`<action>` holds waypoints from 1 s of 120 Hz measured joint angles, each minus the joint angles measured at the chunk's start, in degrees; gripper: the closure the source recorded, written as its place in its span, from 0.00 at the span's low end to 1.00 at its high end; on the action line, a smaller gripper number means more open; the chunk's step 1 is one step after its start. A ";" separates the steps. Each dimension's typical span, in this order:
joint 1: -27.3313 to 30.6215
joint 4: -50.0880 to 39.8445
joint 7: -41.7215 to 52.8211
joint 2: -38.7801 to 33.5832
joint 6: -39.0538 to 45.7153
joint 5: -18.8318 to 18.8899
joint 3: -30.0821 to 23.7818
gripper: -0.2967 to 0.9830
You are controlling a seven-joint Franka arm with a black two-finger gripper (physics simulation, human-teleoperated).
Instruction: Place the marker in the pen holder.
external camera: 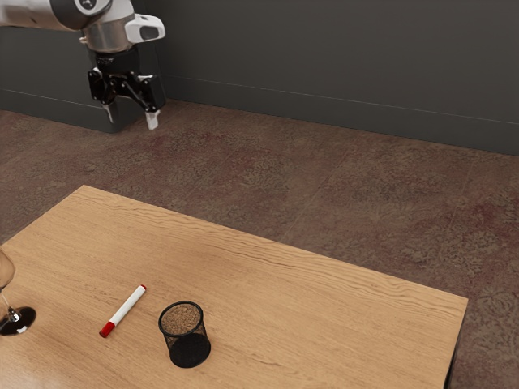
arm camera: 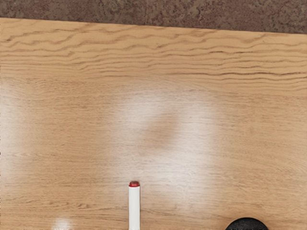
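The marker (external camera: 124, 309), lying on the table (external camera: 284, 308) near the pen holder (external camera: 189, 350), should prove light, stiff, smooth enough to slip and apt to roll, so it is best pinched squarely across its white middle by the gripper (external camera: 132, 118), its empty jaws now apart.

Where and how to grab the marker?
I'd grip the marker mid-barrel, coming straight down, with the open gripper turned so its fingers close across the long sides. It lies flat on the table, slim and straight, white barrel exposed between red ends. The pen holder stands apart from it, so finger room looks adequate.
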 joint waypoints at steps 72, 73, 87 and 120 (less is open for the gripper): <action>1.40 -38.86 0.52 -1.89 26.67 3.20 3.21 0.23; 1.37 -39.25 0.54 -1.87 27.10 3.25 3.24 0.23; 0.24 -48.17 2.53 -4.55 34.37 3.52 3.38 0.23; -2.15 -58.91 7.90 -5.05 49.19 3.47 3.40 0.23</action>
